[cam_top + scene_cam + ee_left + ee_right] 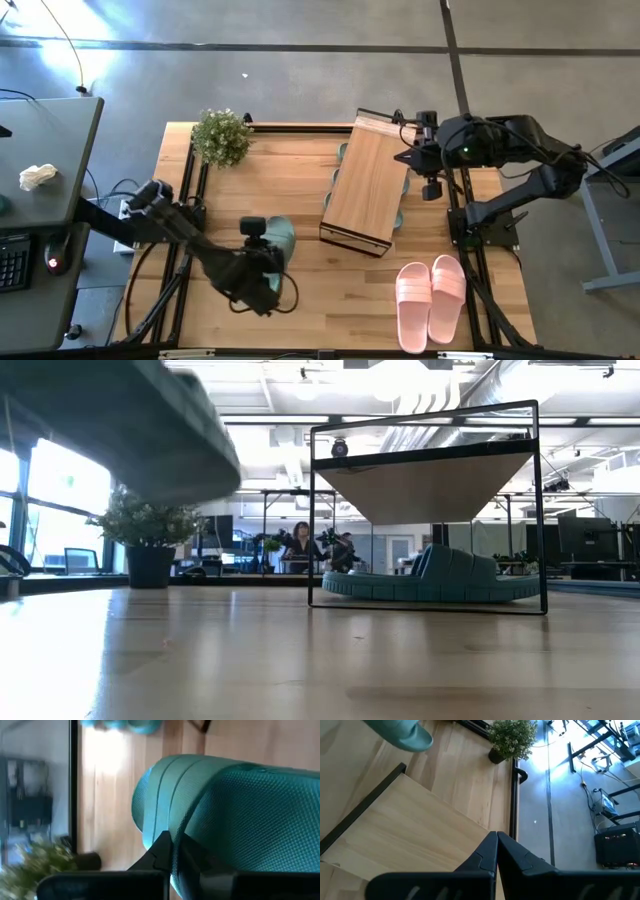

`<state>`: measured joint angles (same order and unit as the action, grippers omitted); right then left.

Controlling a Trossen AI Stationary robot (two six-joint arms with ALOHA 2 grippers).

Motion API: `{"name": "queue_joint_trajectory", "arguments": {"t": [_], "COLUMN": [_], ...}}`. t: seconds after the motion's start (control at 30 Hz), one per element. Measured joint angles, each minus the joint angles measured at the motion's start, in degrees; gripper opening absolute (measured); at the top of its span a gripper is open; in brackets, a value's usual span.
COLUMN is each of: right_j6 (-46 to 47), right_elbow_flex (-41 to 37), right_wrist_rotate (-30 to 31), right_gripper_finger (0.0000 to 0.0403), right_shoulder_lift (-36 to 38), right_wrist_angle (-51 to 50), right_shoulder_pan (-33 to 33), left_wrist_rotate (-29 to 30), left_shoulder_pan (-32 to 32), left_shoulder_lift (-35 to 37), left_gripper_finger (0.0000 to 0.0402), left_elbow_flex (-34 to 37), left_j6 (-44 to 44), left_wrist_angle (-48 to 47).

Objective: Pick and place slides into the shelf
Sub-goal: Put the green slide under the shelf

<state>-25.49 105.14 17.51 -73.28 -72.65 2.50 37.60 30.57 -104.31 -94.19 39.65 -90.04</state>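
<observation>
My left gripper (pixel 266 262) is shut on a green slide (pixel 280 238) near the table's front left, and the slide hangs clear of the table, filling the upper left of the low view (pixel 120 430). The shelf (pixel 365 185) stands mid-table with green slides (pixel 430 575) on the tabletop under its top. A pink pair of slides (pixel 430 295) lies at the near right. My right gripper (pixel 496 845) is shut and holds nothing, hovering over the shelf's far right end (pixel 425 155). My left gripper pinches the green slide between its two fingers (pixel 162 851) at the edge of the ridged strap (pixel 172 827). The fingers slant down from the near left side. The slide is lifted clear of the table.
A potted plant (pixel 222 135) stands at the table's far left corner. Bare wood lies between the shelf and the table's left edge (pixel 250 190). A grey desk (pixel 45 160) with a keyboard sits off the table's left side. People show in the room behind (pixel 300 545).
</observation>
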Motion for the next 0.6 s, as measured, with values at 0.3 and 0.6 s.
{"name": "queue_joint_trajectory", "arguments": {"t": [0.3,0.6], "right_j6": [-0.01,1.21], "right_elbow_flex": [0.00,0.00], "right_wrist_rotate": [-1.52,-1.50], "right_gripper_finger": [0.0000,0.0000], "right_shoulder_lift": [1.32,1.38], "right_wrist_angle": [-0.01,0.76], "right_shoulder_pan": [0.01,0.00], "left_wrist_rotate": [0.42,-2.04], "left_shoulder_pan": [2.96,-0.55], "left_shoulder_lift": [6.51,12.21], "left_gripper_finger": [0.0001,0.0000], "left_elbow_flex": [-6.18,-6.35], "left_j6": [-23.61,-50.73], "left_wrist_angle": [0.31,0.24]}}
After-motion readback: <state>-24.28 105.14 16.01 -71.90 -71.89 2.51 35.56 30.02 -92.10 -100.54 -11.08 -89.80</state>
